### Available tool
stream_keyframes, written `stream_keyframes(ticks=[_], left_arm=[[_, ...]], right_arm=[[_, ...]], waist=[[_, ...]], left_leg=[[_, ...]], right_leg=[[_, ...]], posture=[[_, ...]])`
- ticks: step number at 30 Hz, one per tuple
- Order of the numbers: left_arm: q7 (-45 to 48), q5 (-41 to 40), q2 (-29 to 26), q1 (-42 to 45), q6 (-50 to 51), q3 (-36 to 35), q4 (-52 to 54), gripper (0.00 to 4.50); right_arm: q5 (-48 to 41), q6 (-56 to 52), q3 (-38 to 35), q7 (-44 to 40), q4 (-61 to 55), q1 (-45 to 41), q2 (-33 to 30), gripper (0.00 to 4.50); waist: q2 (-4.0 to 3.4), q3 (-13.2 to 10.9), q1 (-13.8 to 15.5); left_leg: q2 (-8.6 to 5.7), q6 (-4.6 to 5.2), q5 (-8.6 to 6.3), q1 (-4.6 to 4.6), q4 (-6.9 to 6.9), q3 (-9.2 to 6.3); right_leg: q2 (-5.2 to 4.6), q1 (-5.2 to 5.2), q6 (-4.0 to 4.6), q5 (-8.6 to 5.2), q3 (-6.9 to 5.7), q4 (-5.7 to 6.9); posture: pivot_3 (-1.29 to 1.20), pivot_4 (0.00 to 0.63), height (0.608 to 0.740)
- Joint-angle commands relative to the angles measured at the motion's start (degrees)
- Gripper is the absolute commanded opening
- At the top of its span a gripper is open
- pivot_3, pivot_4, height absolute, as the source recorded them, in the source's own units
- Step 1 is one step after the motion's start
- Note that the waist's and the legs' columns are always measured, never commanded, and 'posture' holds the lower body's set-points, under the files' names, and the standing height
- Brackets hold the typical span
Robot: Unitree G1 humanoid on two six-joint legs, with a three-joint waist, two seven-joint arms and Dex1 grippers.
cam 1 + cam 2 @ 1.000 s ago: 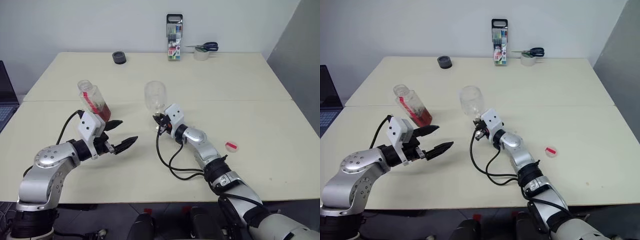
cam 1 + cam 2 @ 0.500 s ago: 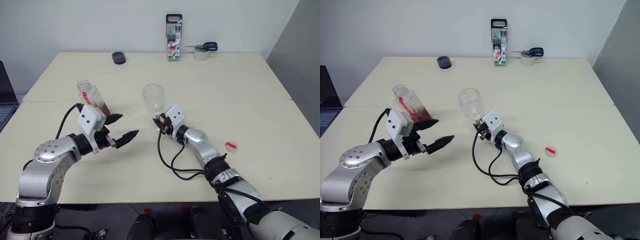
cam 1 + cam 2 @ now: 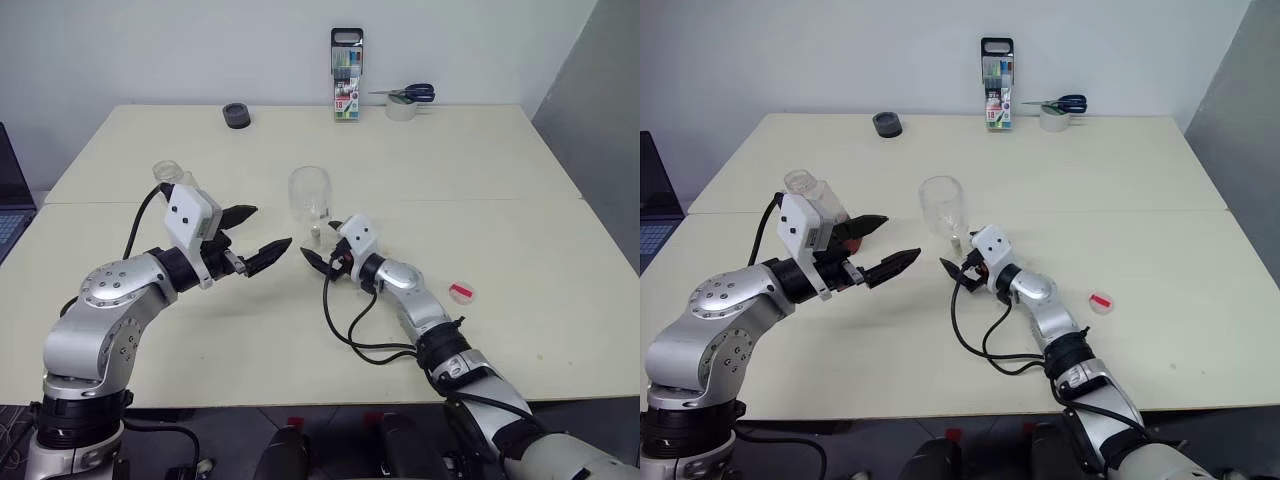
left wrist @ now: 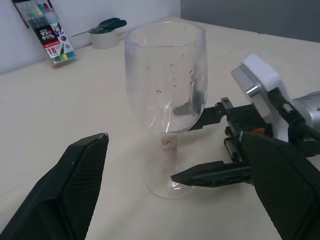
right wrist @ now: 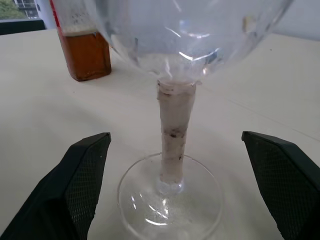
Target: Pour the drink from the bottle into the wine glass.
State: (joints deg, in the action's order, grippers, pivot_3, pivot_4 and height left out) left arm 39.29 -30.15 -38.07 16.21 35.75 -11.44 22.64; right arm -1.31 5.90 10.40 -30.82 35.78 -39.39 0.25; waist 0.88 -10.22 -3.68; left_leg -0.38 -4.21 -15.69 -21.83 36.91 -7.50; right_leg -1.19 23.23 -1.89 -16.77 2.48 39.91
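**Glass stands free, both grippers wide open**

The wine glass (image 3: 311, 205) stands upright on the pale table (image 3: 480, 170), near the middle. Its bowl looks empty, with only small drops on the inside. The stem and the round foot rest on the table top.

The right gripper (image 3: 322, 254) sits low, just to the right of the foot of the glass. Its two black fingers are spread wide, one on each side of the stem, and they do not touch it. It holds nothing.

The left gripper (image 3: 258, 238) hangs above the table, to the left of the glass. Its fingers are also wide apart and hold nothing. They point toward the glass.

The bottle (image 3: 806, 192) stands behind the left gripper, on the left part of the table. Its top is open. The drink (image 5: 86, 56) is a brown layer at the bottom of the bottle.

A small red cap (image 3: 461, 292) lies on the table to the right. A pen case (image 3: 347, 76), scissors (image 3: 413, 93) on a tape roll, and a dark round thing (image 3: 237, 115) sit at the far edge.
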Motion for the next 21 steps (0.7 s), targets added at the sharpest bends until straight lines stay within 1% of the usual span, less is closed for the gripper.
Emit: stream_keyframes(ticks=[1, 7, 11, 15, 17, 21], left_arm=[[-0.5, 0.1, 0.1, -1.2, -1.8, -1.2, 1.6, 4.5], [-0.5, 1.8, 1.3, -6.8, -7.7, -2.8, -0.4, 4.5], [-1.9, 2.0, 3.1, -10.9, -9.2, -4.0, 0.1, 4.5], [-4.9, 5.3, 5.4, -15.3, -13.9, -5.0, -1.2, 4.5], [-6.6, 6.3, 6.7, -16.3, -15.2, -5.3, -2.0, 4.5], [-10.4, 10.5, 10.1, -18.7, -21.2, -5.7, -7.2, 4.5]], right_arm=[[-0.8, -2.2, -0.1, -1.6, -7.1, 1.6, -1.5, 4.47], [-1.4, -8.7, 0.6, -4.9, -20.3, 8.3, -6.9, 4.47], [-1.9, -14.4, 1.8, -8.5, -29.5, 12.6, -11.5, 4.47], [-3.8, -19.3, 2.5, -11.8, -39.9, 17.2, -16.1, 4.47], [-4.2, -20.4, 2.6, -12.3, -43.1, 18.6, -17.4, 4.47], [-6.7, -22.0, 1.7, -12.3, -50.1, 21.0, -18.4, 4.47]], waist=[[0.0, 0.0, 0.1], [0.0, 0.0, 0.3], [0.0, 0.0, 0.4], [0.0, 0.0, 0.5], [0.01, 0.0, 0.5], [0.01, 0.0, 0.5]], left_leg=[[0.0, 0.0, 0.0, 0.0, 0.0, 0.01], [0.01, 0.0, 0.0, -0.01, -0.01, 0.01], [0.01, 0.01, -0.01, -0.02, 0.01, 0.01], [0.01, 0.02, -0.01, -0.04, -0.01, 0.0], [0.0, 0.02, -0.01, -0.04, 0.0, -0.01], [0.02, 0.02, -0.01, 0.02, 0.01, -0.01]], right_leg=[[0.0, 0.0, 0.0, 0.0, 0.01, 0.0], [0.0, 0.0, 0.0, 0.0, 0.01, -0.02], [-0.01, 0.0, 0.0, 0.0, 0.01, -0.03], [-0.05, -0.01, -0.01, -0.01, 0.0, -0.08], [-0.05, -0.01, -0.01, -0.01, 0.0, -0.08], [-0.03, -0.06, -0.02, -0.01, -0.01, -0.07]], posture=[[0.0, 0.15, 0.74], [0.0, 0.15, 0.74], [0.0, 0.15, 0.74], [0.0, 0.15, 0.74], [0.0, 0.15, 0.74], [0.0, 0.15, 0.74]])
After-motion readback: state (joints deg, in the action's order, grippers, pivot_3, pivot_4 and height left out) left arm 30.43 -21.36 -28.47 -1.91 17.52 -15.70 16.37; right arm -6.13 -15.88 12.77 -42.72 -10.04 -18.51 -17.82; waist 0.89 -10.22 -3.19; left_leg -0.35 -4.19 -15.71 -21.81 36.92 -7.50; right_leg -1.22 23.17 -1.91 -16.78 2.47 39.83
